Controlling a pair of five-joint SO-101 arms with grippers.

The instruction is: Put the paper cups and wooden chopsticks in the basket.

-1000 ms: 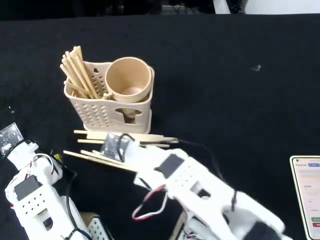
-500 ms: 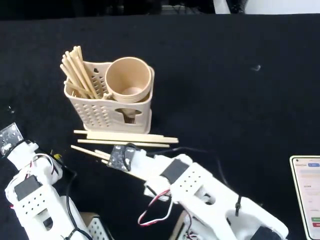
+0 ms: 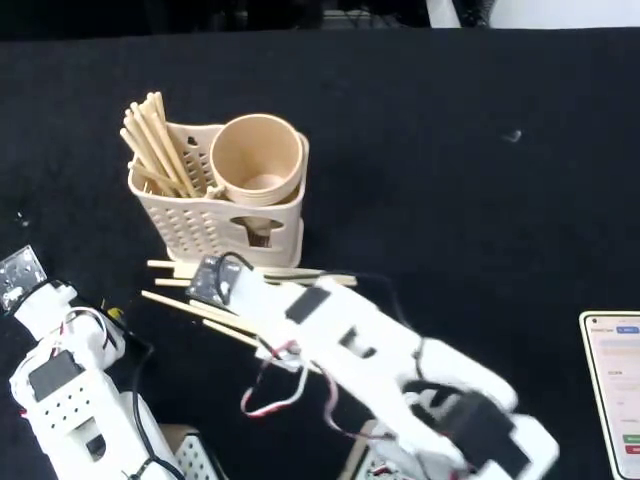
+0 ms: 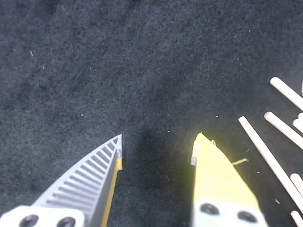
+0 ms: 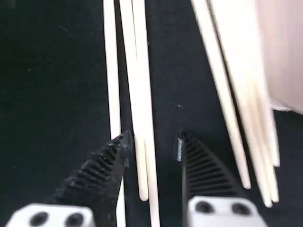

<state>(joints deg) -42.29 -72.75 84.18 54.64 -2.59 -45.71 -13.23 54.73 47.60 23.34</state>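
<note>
The cream basket (image 3: 215, 222) stands at the left of the table and holds stacked paper cups (image 3: 256, 158) and a bunch of wooden chopsticks (image 3: 152, 140). Several loose chopsticks (image 3: 310, 276) lie on the black cloth in front of it, and more (image 3: 185, 308) lie slanted nearer the arms. My right gripper (image 3: 217, 288) hangs over these loose sticks. In its wrist view the right gripper (image 5: 151, 144) is open, with two chopsticks (image 5: 141, 123) running between its fingers and the basket (image 5: 284, 52) close by. My left gripper (image 4: 158, 144) is open over bare cloth, with chopstick ends (image 4: 274, 156) beside it.
A phone (image 3: 612, 385) lies at the table's right edge. The left arm (image 3: 55, 380) sits at the near left corner. The black cloth is bare to the right of the basket.
The right gripper drew back toward the near side, then swung left and toward the basket, over the loose chopsticks. The slanted chopsticks shifted slightly. The left arm stayed still.
</note>
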